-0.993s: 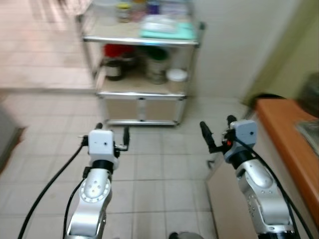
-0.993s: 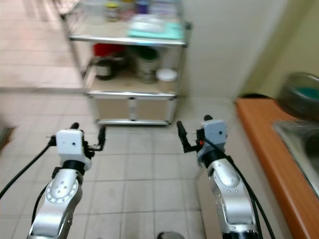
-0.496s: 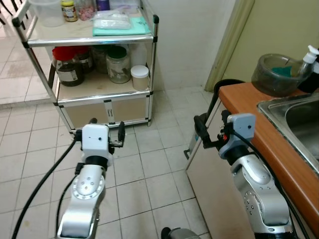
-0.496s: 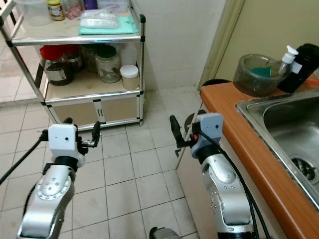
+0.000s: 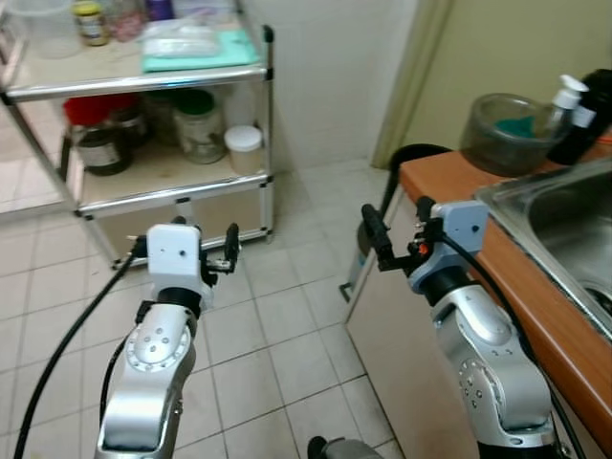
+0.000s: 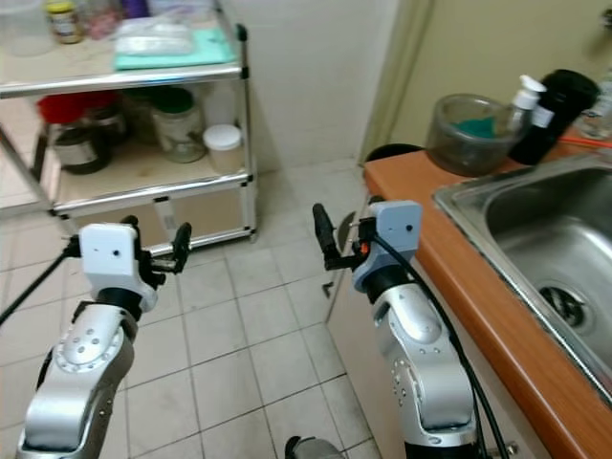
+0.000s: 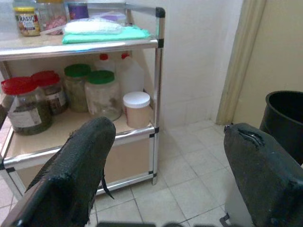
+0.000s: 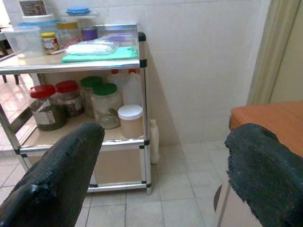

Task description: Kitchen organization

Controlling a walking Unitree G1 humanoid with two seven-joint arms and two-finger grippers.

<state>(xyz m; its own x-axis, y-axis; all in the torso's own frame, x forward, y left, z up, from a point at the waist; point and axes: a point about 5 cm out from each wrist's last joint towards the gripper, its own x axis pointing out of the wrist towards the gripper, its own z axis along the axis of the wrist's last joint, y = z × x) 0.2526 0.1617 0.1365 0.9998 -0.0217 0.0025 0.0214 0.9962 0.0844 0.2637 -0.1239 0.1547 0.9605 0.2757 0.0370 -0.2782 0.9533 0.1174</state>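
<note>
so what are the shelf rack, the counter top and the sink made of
Shelf rack: shiny silver tube frame with black corner caps, probably metal; its beige shelves could be laminate board. Counter top: smooth orange-brown surface, looks like wood or wood-look laminate, hard to tell which. Sink: grey basin with a dull sheen, most likely stainless steel.

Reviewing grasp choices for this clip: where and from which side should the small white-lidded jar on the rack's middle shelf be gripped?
Grip the white-lidded jar around its body, just under the lid, coming in level from the open front of the rack. It stands upright at the shelf's front corner; the green-lidded jar crowds one side and the shelf above probably blocks a top-down reach.
</note>
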